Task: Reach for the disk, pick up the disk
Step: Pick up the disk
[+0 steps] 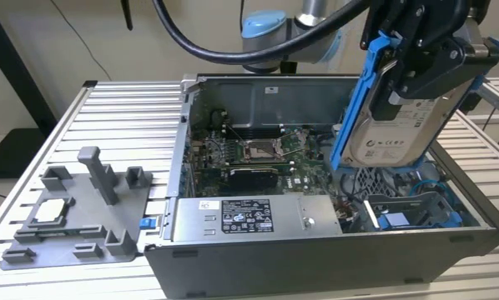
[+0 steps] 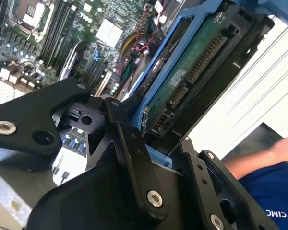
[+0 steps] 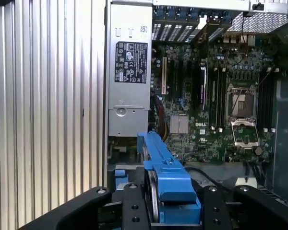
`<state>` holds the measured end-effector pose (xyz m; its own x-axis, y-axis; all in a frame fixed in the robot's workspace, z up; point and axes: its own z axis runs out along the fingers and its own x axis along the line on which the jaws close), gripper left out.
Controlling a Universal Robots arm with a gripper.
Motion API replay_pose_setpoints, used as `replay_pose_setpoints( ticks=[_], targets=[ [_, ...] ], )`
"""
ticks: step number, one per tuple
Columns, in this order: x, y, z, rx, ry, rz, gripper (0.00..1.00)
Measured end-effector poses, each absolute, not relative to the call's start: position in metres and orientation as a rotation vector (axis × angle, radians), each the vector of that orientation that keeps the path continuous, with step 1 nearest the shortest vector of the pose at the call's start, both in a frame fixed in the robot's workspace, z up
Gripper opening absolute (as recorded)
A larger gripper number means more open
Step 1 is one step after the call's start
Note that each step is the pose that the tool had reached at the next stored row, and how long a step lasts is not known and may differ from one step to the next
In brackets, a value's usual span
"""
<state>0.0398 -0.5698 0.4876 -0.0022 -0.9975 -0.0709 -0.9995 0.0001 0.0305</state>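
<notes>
Exterior view: the claw (image 1: 424, 69) clamps the disk (image 1: 399, 128), held above the computer case (image 1: 316, 262).

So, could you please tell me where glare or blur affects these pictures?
In the second wrist view, the bright background washes out white beside the silver-grey rectangular disk with blue plastic rails, and the black gripper linkage near the lens is soft. In the exterior view, lighting is even, and the disk's white label stays distinct.

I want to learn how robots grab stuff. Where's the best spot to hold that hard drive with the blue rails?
Across its flat faces, near one end, as the gripper does now. The disk is thin and wide, so broad faces likely give the firmest hold. It hangs label outward above the computer case.
</notes>
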Motion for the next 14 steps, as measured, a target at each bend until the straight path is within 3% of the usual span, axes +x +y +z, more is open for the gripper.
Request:
replay_pose_setpoints(
  ticks=[14],
  targets=[
    [0.066,-0.586,0.478,-2.197,2.202,0.112,0.0]
  ],
)
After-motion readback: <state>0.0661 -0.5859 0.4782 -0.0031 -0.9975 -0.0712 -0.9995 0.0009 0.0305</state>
